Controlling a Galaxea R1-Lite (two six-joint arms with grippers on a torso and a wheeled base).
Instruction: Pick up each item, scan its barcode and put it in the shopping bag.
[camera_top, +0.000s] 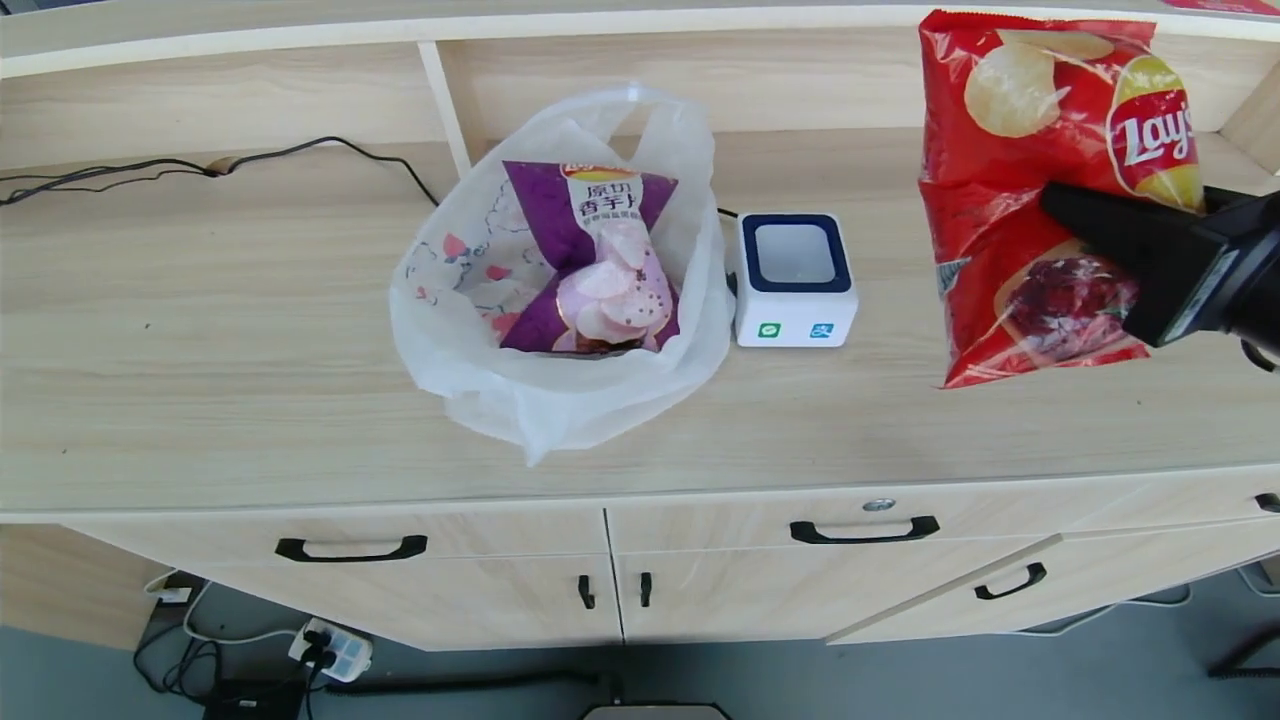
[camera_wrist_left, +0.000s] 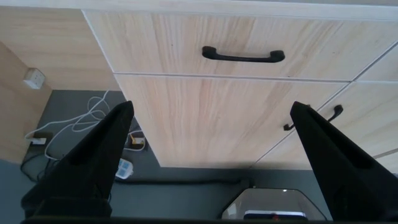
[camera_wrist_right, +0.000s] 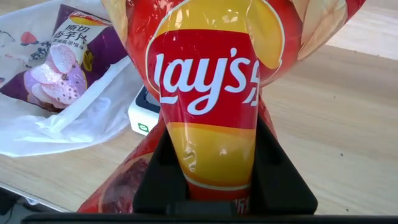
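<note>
One purple packet (camera_top: 600, 260) bagged, one red packet (camera_top: 1010, 150) in right gripper (camera_top: 1065, 205); left gripper (camera_wrist_left: 211, 107) wide.

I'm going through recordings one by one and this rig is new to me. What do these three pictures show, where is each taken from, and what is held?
This is a two-armed robot at a counter. The head view looks down from its head; the other two come from cameras on its wrists. On the counter sit a shopping bag with a purple chip bag inside, and beside it a scanner. The right gripper is clamped on a red chip bag, held above the counter to the scanner's right. The left gripper hangs open, empty, facing the cabinet drawers.
</note>
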